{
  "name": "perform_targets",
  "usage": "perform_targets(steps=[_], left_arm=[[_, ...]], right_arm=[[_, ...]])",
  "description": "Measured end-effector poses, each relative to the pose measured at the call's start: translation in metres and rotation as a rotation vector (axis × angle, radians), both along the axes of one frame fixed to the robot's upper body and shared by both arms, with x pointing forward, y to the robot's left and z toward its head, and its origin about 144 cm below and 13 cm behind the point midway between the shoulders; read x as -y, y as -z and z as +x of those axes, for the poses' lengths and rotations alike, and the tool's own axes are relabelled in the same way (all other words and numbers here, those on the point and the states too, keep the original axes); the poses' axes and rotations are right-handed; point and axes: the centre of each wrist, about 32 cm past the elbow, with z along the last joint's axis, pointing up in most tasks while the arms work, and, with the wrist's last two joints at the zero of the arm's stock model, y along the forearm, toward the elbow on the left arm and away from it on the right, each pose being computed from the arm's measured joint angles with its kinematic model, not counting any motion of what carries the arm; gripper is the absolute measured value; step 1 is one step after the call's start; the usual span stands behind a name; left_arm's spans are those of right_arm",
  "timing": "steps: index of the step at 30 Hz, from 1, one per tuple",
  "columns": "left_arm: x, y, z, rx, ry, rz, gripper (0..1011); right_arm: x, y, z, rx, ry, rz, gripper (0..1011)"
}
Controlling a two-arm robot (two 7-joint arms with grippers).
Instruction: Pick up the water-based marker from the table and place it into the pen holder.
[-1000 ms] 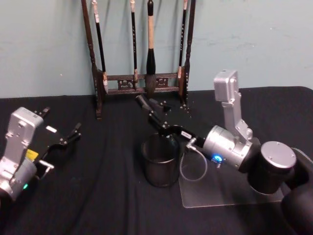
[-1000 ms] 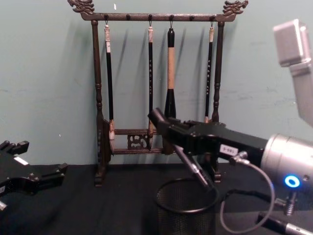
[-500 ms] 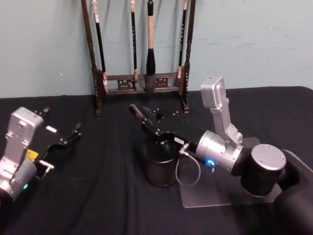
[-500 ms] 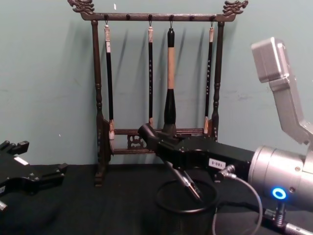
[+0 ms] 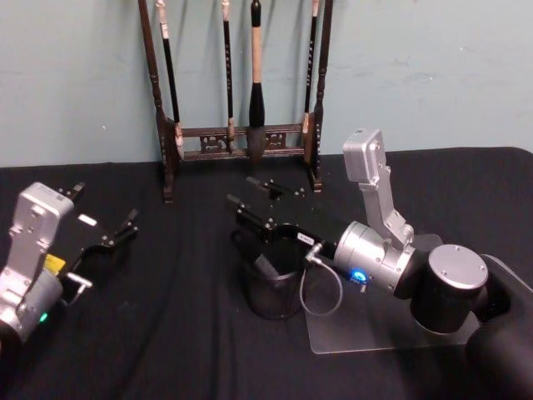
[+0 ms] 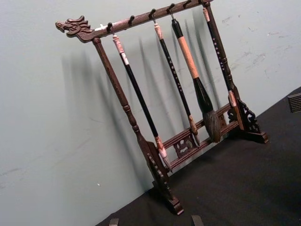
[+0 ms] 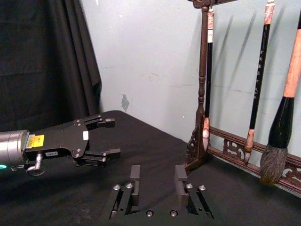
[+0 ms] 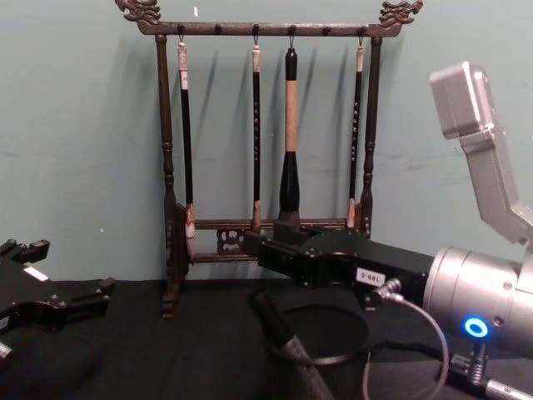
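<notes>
Black mesh with the marker in it: dropped from a grip that held it over the cup half a second ago.

From the head: right end effector (image 5: 252, 198) partly open and empty just above the pen holder (image 5: 271, 302). Water-based marker (image 5: 266, 267) down inside, leaning on the wall. Left end effector (image 5: 104, 212) open, idle, well apart over the counter (image 5: 183, 325). From the left wrist: brush rack (image 6: 188, 117) ahead, nothing held. From the right wrist: bare gap between the fingers (image 7: 135, 181). From the chest: marker slanting up past the rim, lower end sunk in the cup. Judged as placed; remains only to lift clear without knocking the protruding end.
</notes>
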Motion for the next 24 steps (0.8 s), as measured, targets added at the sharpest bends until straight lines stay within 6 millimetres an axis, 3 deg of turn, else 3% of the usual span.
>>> perform_targets(steps=[1,2,5,11,12,14,16,24], left_arm=[[0.0,0.0,0.0,0.0,0.0,0.0,1001],[0.0,0.0,0.0,0.0,0.0,0.0,1001],[0.0,0.0,0.0,0.0,0.0,0.0,1001],[0.0,0.0,0.0,0.0,0.0,0.0,1001],[0.0,0.0,0.0,0.0,0.0,0.0,1001],[0.0,0.0,0.0,0.0,0.0,0.0,1001],[0.0,0.0,0.0,0.0,0.0,0.0,1001],[0.0,0.0,0.0,0.0,0.0,0.0,1001]], right_arm=[[0.0,0.0,0.0,0.0,0.0,0.0,504],[0.0,0.0,0.0,0.0,0.0,0.0,504],[0.0,0.0,0.0,0.0,0.0,0.001,632],[0.0,0.0,0.0,-0.001,0.0,0.002,788],[0.0,0.0,0.0,-0.001,0.0,0.002,861],[0.0,0.0,0.0,-0.001,0.0,0.002,879],[0.0,0.0,0.0,-0.001,0.0,0.002,959],[0.014,-0.01,0.003,-0.011,0.023,0.005,1002]])
